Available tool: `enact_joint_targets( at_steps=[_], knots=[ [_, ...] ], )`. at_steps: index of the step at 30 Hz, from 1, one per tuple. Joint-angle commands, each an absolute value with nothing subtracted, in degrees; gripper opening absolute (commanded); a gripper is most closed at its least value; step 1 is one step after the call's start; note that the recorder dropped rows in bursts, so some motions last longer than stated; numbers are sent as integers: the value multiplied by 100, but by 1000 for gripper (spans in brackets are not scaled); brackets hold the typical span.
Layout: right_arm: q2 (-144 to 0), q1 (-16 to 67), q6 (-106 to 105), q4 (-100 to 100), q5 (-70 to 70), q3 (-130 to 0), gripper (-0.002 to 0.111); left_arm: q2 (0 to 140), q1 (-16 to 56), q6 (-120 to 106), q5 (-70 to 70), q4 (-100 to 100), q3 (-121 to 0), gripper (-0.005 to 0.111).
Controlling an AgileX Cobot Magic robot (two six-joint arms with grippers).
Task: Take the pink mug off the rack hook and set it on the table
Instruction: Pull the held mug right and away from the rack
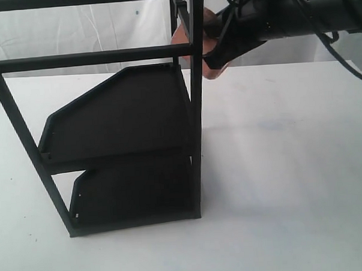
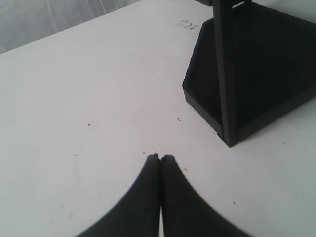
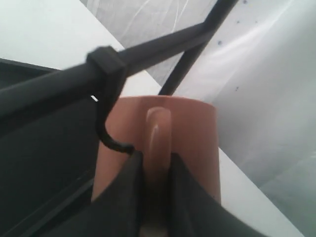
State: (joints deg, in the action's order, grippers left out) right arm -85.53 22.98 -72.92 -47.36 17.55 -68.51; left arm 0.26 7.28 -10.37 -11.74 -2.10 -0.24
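Note:
The pink mug [image 1: 208, 47] hangs high at the rack's upper right corner, partly hidden by the black post and my right arm. In the right wrist view the pink mug [image 3: 190, 133] shows its loop handle [image 3: 158, 133], with my right gripper [image 3: 157, 159] shut on that handle from both sides. The rack hook [image 3: 109, 133], a curved black peg clipped to the top bar, ends right beside the left finger and the mug's wall. My left gripper [image 2: 160, 157] hovers shut and empty over the white table [image 2: 89, 98], a short way from the rack's lower tray.
The tall black rack [image 1: 196, 135] with two tray shelves [image 1: 126, 114] stands at the left and middle of the table [image 1: 290, 167]. A white curtain backs the scene. The rack's lower tray corner [image 2: 232, 98] lies near the left gripper.

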Motion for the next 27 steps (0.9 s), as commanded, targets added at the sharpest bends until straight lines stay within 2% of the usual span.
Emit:
enact_joint_targets(
  at_steps=[1, 6, 8, 9, 11, 13, 19, 27],
  knots=[
    [-8468, 2136, -5894, -3471, 1667, -6860, 0, 0, 701, -1051, -1205, -238, 0, 0],
    [-8454, 1670, -4133, -2367, 1713, -6718, 0, 0, 701, -1051, -1205, -238, 0, 0],
    [-8314, 1597, -3945, -2470, 673, -6141, 0, 0, 701, -1051, -1205, -238, 0, 0],
    [-8187, 1597, -3738, -2590, -420, -5614, 0, 0, 701, -1051, -1205, -238, 0, 0],
    [-8043, 1597, -3278, -2545, -1658, -4841, 0, 0, 701, -1051, -1205, -238, 0, 0],
    [-8005, 1597, -2761, -2112, -2360, -4347, 0, 0, 701, -1051, -1205, -238, 0, 0],
    [-8162, 1597, -680, -221, -4101, -3327, 0, 0, 701, -1051, -1205, -238, 0, 0],
    [-9053, 1597, -407, 30, -4859, -3240, 0, 0, 701, -1051, -1205, -238, 0, 0]
  ],
)
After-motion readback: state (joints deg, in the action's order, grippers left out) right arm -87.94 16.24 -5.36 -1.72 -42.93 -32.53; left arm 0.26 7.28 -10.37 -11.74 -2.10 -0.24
